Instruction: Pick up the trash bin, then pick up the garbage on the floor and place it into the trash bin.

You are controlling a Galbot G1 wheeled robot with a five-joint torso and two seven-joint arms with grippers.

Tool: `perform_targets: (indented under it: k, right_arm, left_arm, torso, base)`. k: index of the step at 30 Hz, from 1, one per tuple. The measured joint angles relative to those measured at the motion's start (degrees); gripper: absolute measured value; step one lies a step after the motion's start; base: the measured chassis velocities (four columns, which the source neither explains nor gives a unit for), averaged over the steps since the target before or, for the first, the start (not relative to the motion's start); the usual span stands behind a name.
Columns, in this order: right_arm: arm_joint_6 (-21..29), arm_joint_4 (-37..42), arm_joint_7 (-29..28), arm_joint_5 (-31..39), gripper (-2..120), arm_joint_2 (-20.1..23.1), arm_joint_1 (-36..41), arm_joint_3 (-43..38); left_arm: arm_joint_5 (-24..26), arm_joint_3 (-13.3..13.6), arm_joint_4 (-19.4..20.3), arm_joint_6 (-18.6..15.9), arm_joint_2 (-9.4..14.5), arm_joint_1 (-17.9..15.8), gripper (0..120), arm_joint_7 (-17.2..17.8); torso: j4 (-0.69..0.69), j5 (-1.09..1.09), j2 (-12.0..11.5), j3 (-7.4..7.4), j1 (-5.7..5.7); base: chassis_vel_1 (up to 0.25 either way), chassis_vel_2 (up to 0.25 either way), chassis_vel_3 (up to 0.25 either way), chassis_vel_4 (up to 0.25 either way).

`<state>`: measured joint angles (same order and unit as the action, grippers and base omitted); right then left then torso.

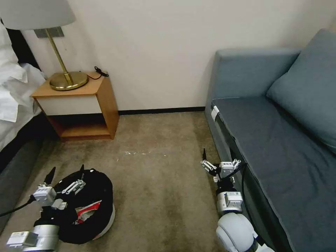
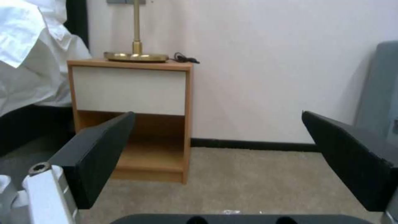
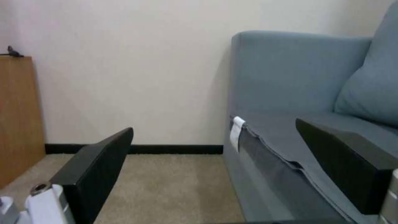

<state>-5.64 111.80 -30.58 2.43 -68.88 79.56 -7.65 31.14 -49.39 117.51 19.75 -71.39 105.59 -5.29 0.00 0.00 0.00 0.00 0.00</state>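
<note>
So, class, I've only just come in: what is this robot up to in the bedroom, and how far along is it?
The robot stands on the carpet between a bedside table and a blue sofa. Its left gripper is open above the trash bin, which sits on the floor with a red-and-white packet already inside. The right gripper is open and idle beside the sofa's edge. The bin is not yet gripped.

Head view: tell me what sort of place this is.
Probably a hotel room or bedroom. A bed with white linen stands beside a wooden nightstand carrying a brass lamp, and a blue-grey sofa lines the other side of the carpeted floor.
</note>
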Motion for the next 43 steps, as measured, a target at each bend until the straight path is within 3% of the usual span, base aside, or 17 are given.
perform_targets:
  k: [43]
  right_arm:
    - [0.00, 0.00, 0.00, 0.01, 100, 0.01, 0.00, 0.01]
  left_arm:
    - [0.00, -0.01, 0.01, 0.00, 0.00, 0.00, 100, 0.00]
  torso:
    - [0.00, 0.00, -0.01, 0.00, 0.00]
  base:
    - [0.000, 0.000, 0.000, 0.000]
